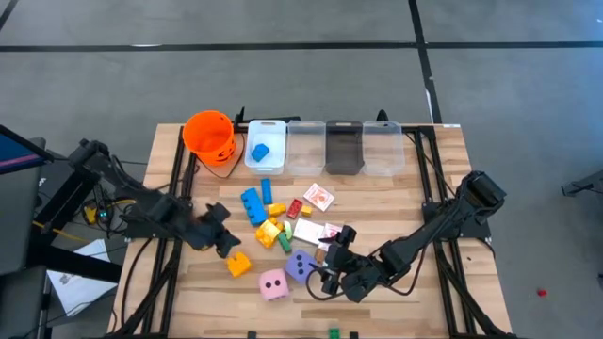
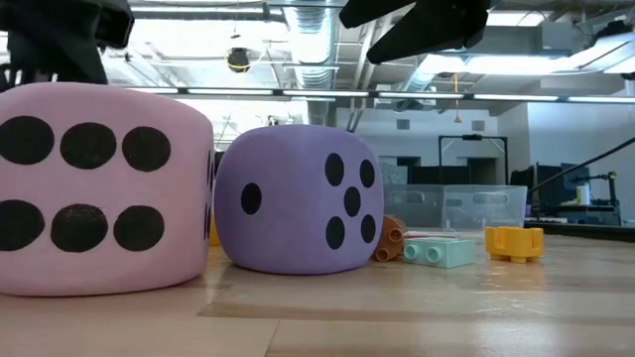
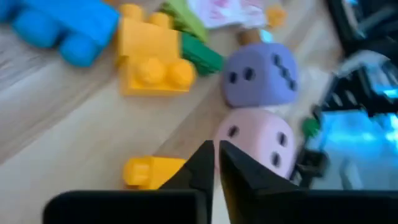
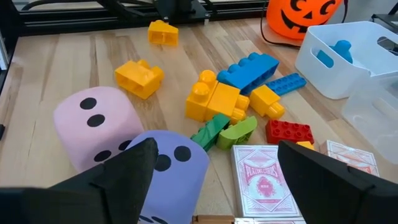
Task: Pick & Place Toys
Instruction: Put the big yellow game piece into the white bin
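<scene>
Overhead and wrist views of a toy-sorting setup. The toys lie scattered across the middle of the wooden worktop (image 1: 188, 292), in front of a back-edge row made up of an orange bucket (image 1: 209, 135) and four clear bins. Only the leftmost bin (image 1: 265, 146) holds anything, a single blue block (image 1: 260, 151), which suggests that sorting has barely begun.

The left pincer (image 1: 224, 243) hovers at the left edge of the pile, just beside a lone yellow block (image 1: 238, 265). In its wrist view the two dark fingers (image 3: 202, 163) are clenched tip to tip with nothing between them, while the yellow block (image 3: 149, 172) lies beside them on the wood; the closure appears to have missed the block, though contact cannot be ruled out.

The right pincer (image 1: 332, 264) hangs over the purple die (image 1: 301, 266), its fingers spread wide and empty on either side of the die in its wrist view, a stance suited to a wide soft object. The pink die (image 1: 274, 283) rests just beside the purple one. The playing-card packs (image 4: 266, 179) and the blue, yellow, green and red blocks lie untouched.
</scene>
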Tool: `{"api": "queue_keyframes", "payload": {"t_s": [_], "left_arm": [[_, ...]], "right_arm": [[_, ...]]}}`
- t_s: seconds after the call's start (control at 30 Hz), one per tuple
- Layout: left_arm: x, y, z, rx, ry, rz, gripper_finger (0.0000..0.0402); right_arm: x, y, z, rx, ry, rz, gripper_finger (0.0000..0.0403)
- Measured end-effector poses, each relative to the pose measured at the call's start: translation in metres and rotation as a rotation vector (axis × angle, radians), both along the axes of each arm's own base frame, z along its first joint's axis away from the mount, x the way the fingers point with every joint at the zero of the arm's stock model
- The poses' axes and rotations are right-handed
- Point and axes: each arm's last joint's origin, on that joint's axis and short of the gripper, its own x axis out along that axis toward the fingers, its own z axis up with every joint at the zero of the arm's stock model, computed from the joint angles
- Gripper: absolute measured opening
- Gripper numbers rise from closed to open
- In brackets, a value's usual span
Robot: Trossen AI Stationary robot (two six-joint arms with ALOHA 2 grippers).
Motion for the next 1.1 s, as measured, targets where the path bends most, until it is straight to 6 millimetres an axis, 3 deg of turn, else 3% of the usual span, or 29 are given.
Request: {"api": "queue_keyframes", "payload": {"t_s": [0.13, 0.3, 0.77, 0.93, 1.1], "left_arm": [[0.001, -0.001, 0.004, 0.034, -0.048, -0.057, 0.0009], [0.012, -0.008, 0.003, 0.098, -0.13, -0.143, 0.0044], [0.054, -0.043, -0.016, 0.089, -0.29, -0.376, 0.0237], [0.064, -0.056, -0.005, 0.122, -0.518, -0.548, 0.0289], [0.064, -0.061, 0.015, 0.258, -0.756, -0.582, 0.0313]], "right_arm": [[0.0, 0.0, 0.0, 0.0, 0.0, 0.0, 0.0331], [0.0, 0.0, 0.0, 0.0, 0.0, 0.0, 0.0331], [0.0, 0.0, 0.0, 0.0, -0.001, -0.001, 0.0331], [0.003, -0.005, 0.0, -0.007, 0.002, -0.013, 0.0331], [0.009, -0.014, 0.001, -0.011, -0.001, -0.035, 0.0331]]}}
